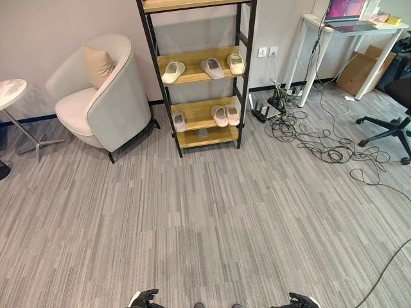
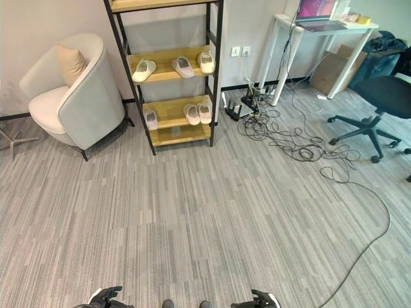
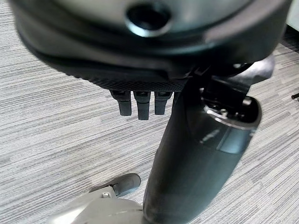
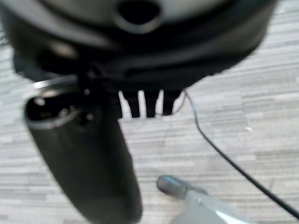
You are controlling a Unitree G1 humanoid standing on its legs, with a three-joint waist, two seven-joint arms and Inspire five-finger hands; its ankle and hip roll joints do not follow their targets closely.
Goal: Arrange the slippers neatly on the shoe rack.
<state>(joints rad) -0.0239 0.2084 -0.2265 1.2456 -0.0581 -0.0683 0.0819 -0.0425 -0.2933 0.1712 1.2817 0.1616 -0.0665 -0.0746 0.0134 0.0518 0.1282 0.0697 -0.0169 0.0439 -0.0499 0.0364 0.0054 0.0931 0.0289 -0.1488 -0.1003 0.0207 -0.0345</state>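
Ahead, toward 12 o'clock across the grey carpet (image 1: 212, 218), the black-framed shoe rack (image 1: 246, 77) stands against the wall with six pale slippers already on its wooden shelves. On the upper occupied shelf (image 1: 192, 77) lie three: a cream slipper (image 1: 173, 71) at the left, angled; a greyish slipper (image 1: 212, 67) in the middle, also angled; and another cream slipper (image 1: 236, 63) at the right, set straighter. On the shelf below, a single small slipper (image 1: 179, 120) sits at the left, and a pair (image 1: 225, 115) lies side by side, touching, at the right.

At 10 o'clock a white armchair (image 1: 106, 106) holds a beige cushion (image 1: 97, 64). At 2 o'clock a white desk (image 1: 321, 38) carries a laptop (image 1: 347, 13), with tangled cables (image 1: 302, 131) on the floor beside it.

Where the left eye view catches the edge of a round side table (image 1: 9, 90) at 9 o'clock, the right eye view instead takes in more of the black office chair (image 2: 379, 102) at 3 o'clock.

Both hands sit low at 6 o'clock, well apart from the rack. The left hand (image 3: 140, 105) in its wrist view hangs over bare carpet with fingers straight and slack, holding nothing; the right hand (image 4: 147, 105) in its own wrist view looks the same, empty with fingers extended.
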